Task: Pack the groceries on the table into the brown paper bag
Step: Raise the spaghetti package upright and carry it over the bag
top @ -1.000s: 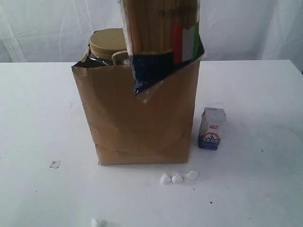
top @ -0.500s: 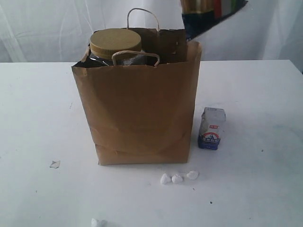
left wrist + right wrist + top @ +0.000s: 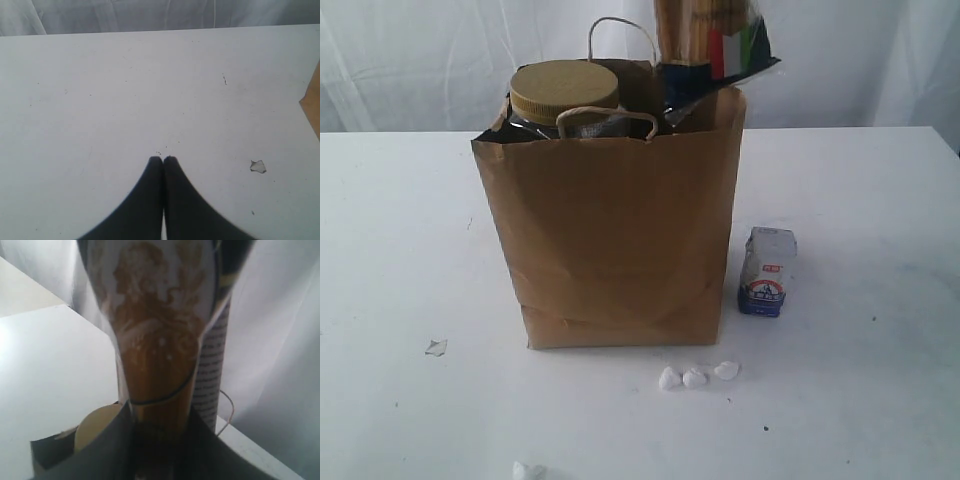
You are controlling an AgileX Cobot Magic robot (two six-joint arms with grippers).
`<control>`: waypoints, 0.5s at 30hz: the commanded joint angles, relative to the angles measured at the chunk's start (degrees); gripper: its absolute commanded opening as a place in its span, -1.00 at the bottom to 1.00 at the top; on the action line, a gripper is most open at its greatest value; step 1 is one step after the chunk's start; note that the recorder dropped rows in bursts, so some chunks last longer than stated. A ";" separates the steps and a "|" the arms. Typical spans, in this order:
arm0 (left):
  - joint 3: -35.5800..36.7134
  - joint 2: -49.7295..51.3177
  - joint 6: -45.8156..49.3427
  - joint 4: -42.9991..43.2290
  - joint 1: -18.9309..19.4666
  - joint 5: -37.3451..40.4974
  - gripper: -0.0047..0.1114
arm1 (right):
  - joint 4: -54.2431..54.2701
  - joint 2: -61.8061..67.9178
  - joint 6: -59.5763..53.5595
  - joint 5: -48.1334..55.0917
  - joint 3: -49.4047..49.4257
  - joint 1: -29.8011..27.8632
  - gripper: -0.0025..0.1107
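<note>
Spaghetti pack [image 3: 705, 35] being clamped by the right jaws at the brown paper bag [image 3: 610, 240] mouth.
A blue-white carton [image 3: 766, 272] is being borne by the worktop [image 3: 400, 250] beside the bag, an olive-lidded jar [image 3: 563, 95] inside; left jaws are being pressed shut, empty.

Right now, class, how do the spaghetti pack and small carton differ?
The spaghetti pack is long, the small carton short. The pack's lower end dips into the brown paper bag; the carton stands on the table beside it. The right gripper holds the pack; nothing touches the carton. Both are upright.
</note>
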 commanded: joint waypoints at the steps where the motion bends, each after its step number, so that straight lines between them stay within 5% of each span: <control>1: 0.13 -0.39 -0.21 -0.59 0.07 -0.21 -0.92 | 2.16 -0.71 -6.78 -16.33 3.67 2.57 -0.96; 15: 0.13 -0.39 -0.21 -0.59 0.07 -0.21 -0.92 | 1.70 2.23 -9.47 -39.31 14.35 11.80 -0.96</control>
